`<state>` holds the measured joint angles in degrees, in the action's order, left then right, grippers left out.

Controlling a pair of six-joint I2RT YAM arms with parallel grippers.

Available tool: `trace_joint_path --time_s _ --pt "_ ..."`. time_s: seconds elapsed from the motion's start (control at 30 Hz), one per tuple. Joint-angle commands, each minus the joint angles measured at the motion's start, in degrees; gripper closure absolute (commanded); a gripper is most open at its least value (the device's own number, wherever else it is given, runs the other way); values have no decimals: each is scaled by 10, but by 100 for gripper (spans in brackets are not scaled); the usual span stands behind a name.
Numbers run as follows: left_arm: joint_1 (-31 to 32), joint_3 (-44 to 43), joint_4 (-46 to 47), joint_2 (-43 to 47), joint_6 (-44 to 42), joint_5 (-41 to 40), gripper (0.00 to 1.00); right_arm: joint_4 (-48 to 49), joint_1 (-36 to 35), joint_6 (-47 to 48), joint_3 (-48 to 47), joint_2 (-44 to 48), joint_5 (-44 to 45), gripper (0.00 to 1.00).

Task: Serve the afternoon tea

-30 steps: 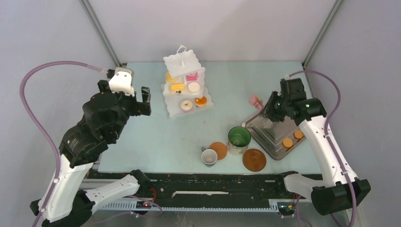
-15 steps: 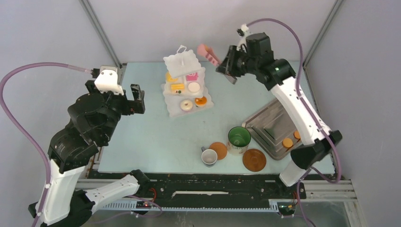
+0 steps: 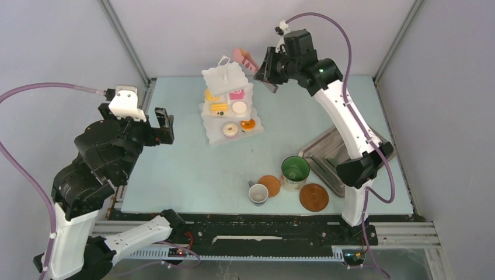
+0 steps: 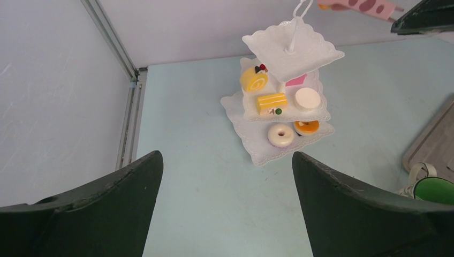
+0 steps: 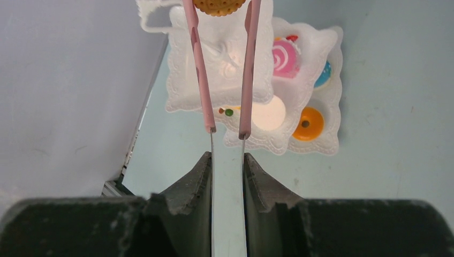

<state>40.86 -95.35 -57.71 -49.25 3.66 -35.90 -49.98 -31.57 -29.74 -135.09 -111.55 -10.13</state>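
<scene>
Pink tongs [image 5: 247,69] clamped in right gripper [image 5: 227,160], jaws nearly closed; tips pinch orange round [image 5: 219,5] above top tier of white stand [image 5: 262,64]. Empty left gripper [image 4: 226,160] wide open, left of stand. Near edge: mug [image 3: 295,169], cup [image 3: 258,193], saucer [image 3: 314,197].

One white three-tier stand [image 4: 316,53] carries six pastries in the left wrist view: two yellow cakes [image 4: 271,101], one pink cake [image 4: 294,81], one white round [image 4: 307,98], one white doughnut [image 4: 280,134] and one orange tart [image 4: 306,126]. One pair of pink tongs [image 5: 199,69] grips one orange biscuit [image 5: 219,5]. Below the stand are one white cup [image 3: 258,193], one orange disc [image 3: 269,185] at its 1 o'clock, one green-lined mug [image 3: 295,169], one brown saucer [image 3: 314,197] and one grey tray [image 3: 327,153].
</scene>
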Motion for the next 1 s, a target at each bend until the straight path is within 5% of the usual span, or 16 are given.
trace_joint_path --time_s 0.0,0.5,0.97 --pt "-2 1 9 6 10 -12 2 30 -3 -10 41 34 11 100" --pt "-3 3 6 3 7 -10 2 19 -12 -3 -1 -34 -13 94" --pt "-3 0 7 -4 8 -9 2 24 -12 1 -5 -43 -19 67"
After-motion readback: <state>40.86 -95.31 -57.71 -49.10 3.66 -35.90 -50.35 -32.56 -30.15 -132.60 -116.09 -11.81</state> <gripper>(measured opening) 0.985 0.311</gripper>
